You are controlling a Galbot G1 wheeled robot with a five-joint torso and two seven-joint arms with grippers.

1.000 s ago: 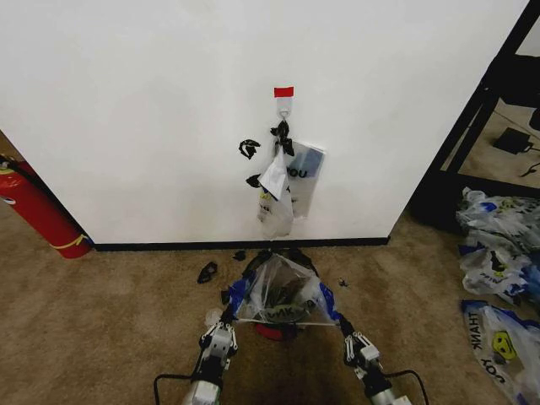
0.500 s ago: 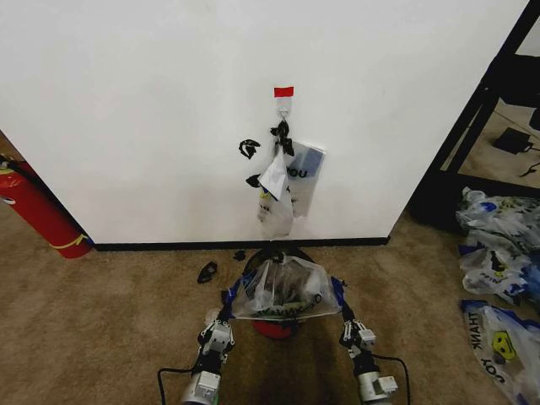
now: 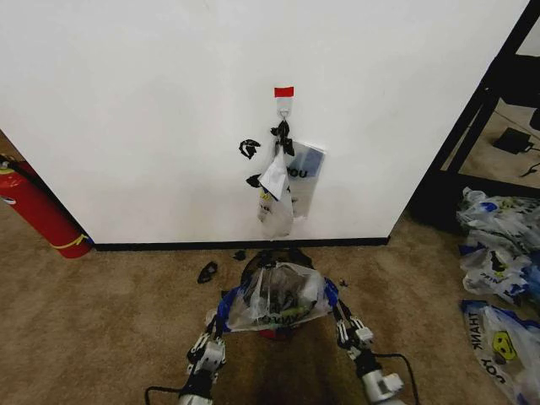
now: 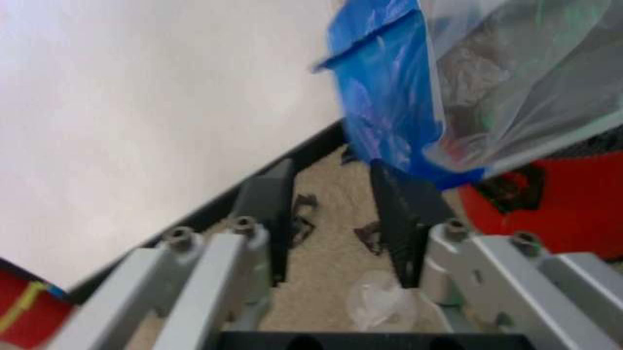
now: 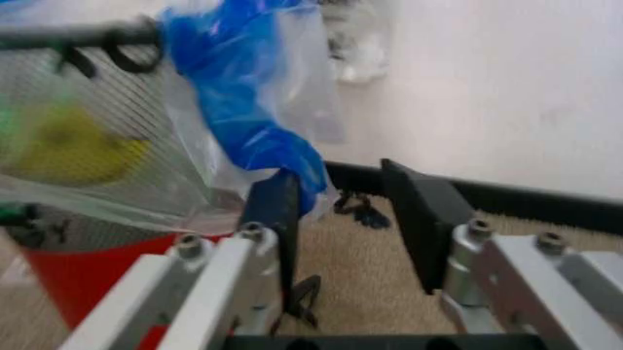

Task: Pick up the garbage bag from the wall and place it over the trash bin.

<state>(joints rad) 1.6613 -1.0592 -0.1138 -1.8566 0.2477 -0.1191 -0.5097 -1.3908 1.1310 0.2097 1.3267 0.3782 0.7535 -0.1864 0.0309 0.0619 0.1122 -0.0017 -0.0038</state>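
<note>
Left end effector [image 4: 331, 219] is open, jaws spread with nothing between them, the blue corner of the garbage bag [image 3: 274, 299] hanging just beyond and above its tip; right end effector [image 5: 341, 219] is open too, the bag's other blue corner touching or just off its one finger. The bag is draped over the trash bin [image 3: 272, 332] on the carpet floor just before the wall [image 3: 152, 110], its long axis running left-right between the two arms. Each end effector sits just outboard and below its own corner, about equally near, so judging by that the bag looks set on the bin and let go.
</note>
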